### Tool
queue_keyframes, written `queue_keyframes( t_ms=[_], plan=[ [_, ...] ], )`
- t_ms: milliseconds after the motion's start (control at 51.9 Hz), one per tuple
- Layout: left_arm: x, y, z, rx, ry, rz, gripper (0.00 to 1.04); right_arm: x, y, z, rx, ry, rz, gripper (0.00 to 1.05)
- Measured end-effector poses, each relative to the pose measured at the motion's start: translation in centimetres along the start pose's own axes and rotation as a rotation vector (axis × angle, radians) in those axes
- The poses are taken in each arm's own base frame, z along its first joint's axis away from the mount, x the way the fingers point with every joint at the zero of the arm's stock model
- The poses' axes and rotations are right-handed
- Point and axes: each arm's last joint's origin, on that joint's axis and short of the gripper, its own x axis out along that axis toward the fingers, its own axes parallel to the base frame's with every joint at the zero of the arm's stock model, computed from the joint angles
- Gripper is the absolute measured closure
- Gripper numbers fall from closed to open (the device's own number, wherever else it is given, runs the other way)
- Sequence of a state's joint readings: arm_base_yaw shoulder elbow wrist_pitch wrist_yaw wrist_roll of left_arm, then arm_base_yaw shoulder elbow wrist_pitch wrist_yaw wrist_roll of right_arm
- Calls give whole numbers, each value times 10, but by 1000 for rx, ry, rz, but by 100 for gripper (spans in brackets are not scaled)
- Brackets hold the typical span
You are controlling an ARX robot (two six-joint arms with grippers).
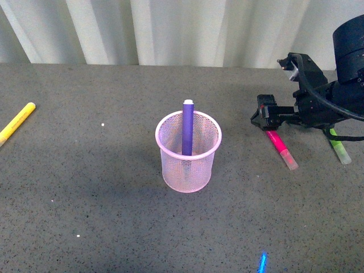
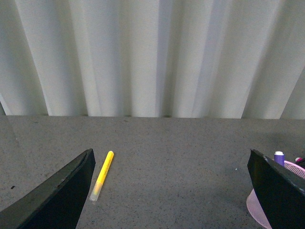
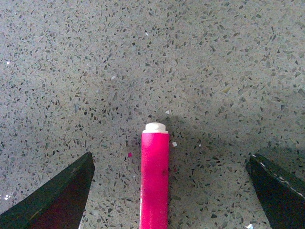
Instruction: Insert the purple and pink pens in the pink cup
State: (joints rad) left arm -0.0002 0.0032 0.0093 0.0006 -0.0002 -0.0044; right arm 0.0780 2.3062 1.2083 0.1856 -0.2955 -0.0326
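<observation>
The pale pink mesh cup (image 1: pixel 188 152) stands mid-table with the purple pen (image 1: pixel 187 128) upright inside it, its white end above the rim. The hot pink pen (image 1: pixel 281 148) lies flat on the table to the right, its far end under my right gripper (image 1: pixel 263 116). In the right wrist view the pink pen (image 3: pixel 154 179) lies between the open jaws, nearer one finger, untouched. My left gripper (image 2: pixel 171 191) is open and empty; in its view the cup's edge (image 2: pixel 255 210) and the purple pen's tip (image 2: pixel 279 157) peek past one finger.
A yellow pen (image 1: pixel 16 123) lies at the table's far left, also seen as a yellow pen (image 2: pixel 102 174) from the left wrist. A light green pen (image 1: pixel 340 149) lies just right of the pink one, under the right arm. White pleated curtain behind.
</observation>
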Motion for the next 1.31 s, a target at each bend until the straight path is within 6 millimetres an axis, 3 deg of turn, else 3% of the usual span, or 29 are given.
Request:
queue_keyframes(
  t_ms=[116, 193, 289, 404, 578, 655, 1097, 1309],
  plan=[
    [0, 0, 0, 0, 0, 0, 7, 2, -1, 0, -9, -3, -7, 7],
    [0, 0, 0, 0, 0, 0, 7, 2, -2, 0, -11, -3, -13, 14],
    [0, 0, 0, 0, 0, 0, 7, 3, -8, 1, -3, -10, -30, 35],
    [0, 0, 0, 0, 0, 0, 7, 3, -10, 0, 0, -9, -44, 49],
    [0, 0, 0, 0, 0, 0, 7, 3, -12, 0, 2, -20, -59, 83],
    [0, 0, 0, 0, 0, 0, 7, 3, -13, 0, 1, -24, -59, 91],
    [0, 0, 0, 0, 0, 0, 7, -6, -17, -5, 37, -102, -72, 94],
    [0, 0, 0, 0, 0, 0, 7, -41, -2, 17, 27, -292, -27, 94]
  ],
)
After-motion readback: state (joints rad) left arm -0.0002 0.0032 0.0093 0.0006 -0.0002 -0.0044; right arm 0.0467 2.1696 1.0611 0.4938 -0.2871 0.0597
